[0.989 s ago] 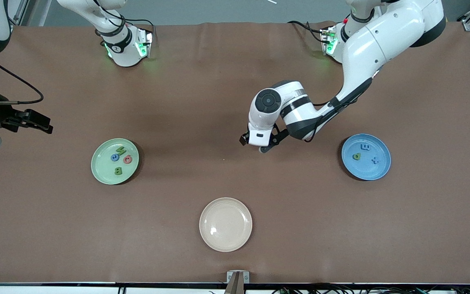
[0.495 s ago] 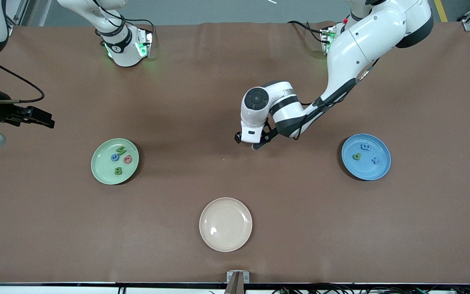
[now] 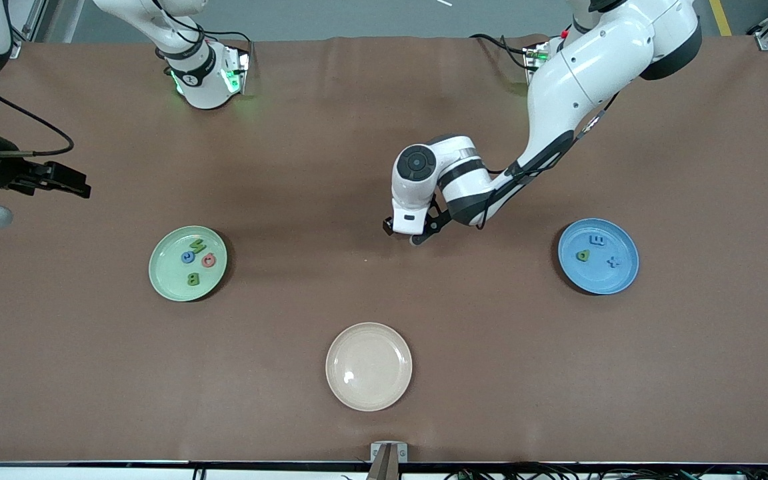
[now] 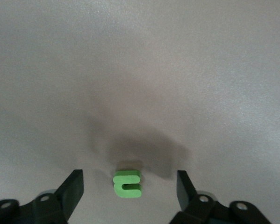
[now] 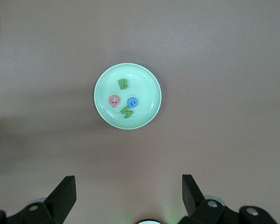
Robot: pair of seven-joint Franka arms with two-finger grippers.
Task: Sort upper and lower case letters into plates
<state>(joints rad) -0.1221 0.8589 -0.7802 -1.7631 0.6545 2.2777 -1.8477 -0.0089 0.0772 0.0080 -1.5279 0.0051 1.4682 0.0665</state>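
Left wrist view: left pincer point(image 4: 129, 186) spread, straddling green letter point(image 4: 127, 184), not touching.

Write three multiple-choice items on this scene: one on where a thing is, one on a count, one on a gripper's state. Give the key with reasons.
1. Where does the small green letter lie?
A. in the blue plate
B. on the bare table between the left gripper's fingers
C. in the cream plate

2. How many letters lie in the mint green plate?
A. two
B. four
C. six

3. How does the right gripper stand?
A. open and empty, in the air
B. shut on a pink letter
C. pressed into the blue plate

Key: 1 B, the left wrist view shows the letter on the table between the fingers of the left gripper, which do not touch it. 2 B, the right wrist view shows four in that plate. 3 A, its fingers stand wide apart with nothing between them, high above the mint green plate.
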